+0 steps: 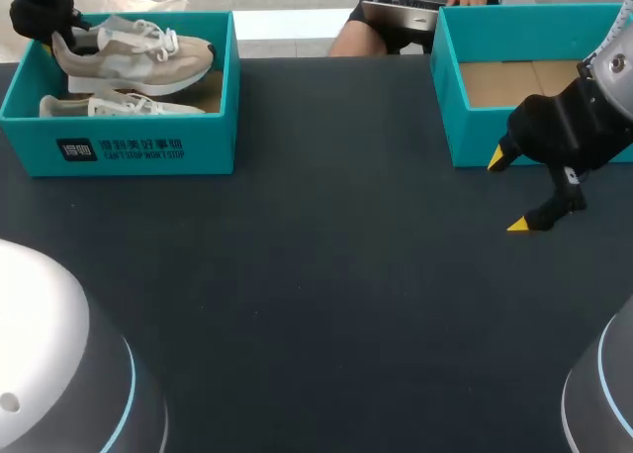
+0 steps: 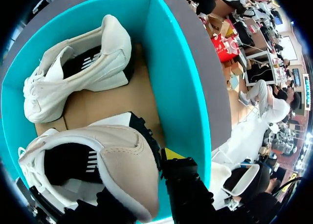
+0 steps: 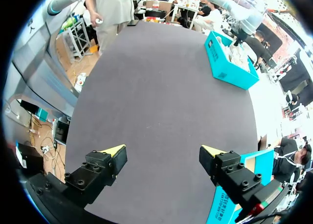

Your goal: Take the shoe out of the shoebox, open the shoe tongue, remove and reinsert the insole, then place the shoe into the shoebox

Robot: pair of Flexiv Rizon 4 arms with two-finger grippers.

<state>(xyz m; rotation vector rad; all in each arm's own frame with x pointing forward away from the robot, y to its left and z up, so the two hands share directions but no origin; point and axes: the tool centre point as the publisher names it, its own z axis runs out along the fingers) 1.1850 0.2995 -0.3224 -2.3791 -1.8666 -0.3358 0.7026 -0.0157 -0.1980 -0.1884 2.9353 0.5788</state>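
On a dark counter sit 2 teal shoeboxes, 1 toward each far corner. From overhead, the left shoebox holds 2 shoes, and the right shoebox shows only its brown cardboard floor.

At the left shoebox's far corner, the left tool is clenched on the heel of the beige shoe, which sits higher than the white shoe lying nearer the front wall. The right tool hangs just in front of the right shoebox, released, its 2 yellow tips spread wide with nothing between them.

Only the left wrist camera shows the grip close up. The beige heel fills the space between the fingers, 1 yellow tip presses its outer side, and the other finger is hidden behind the shoe. It also shows both shoes' dark linings.

The right wrist camera shows both of that tool's tips over bare counter, with a corner of the right shoebox beside 1 finger.
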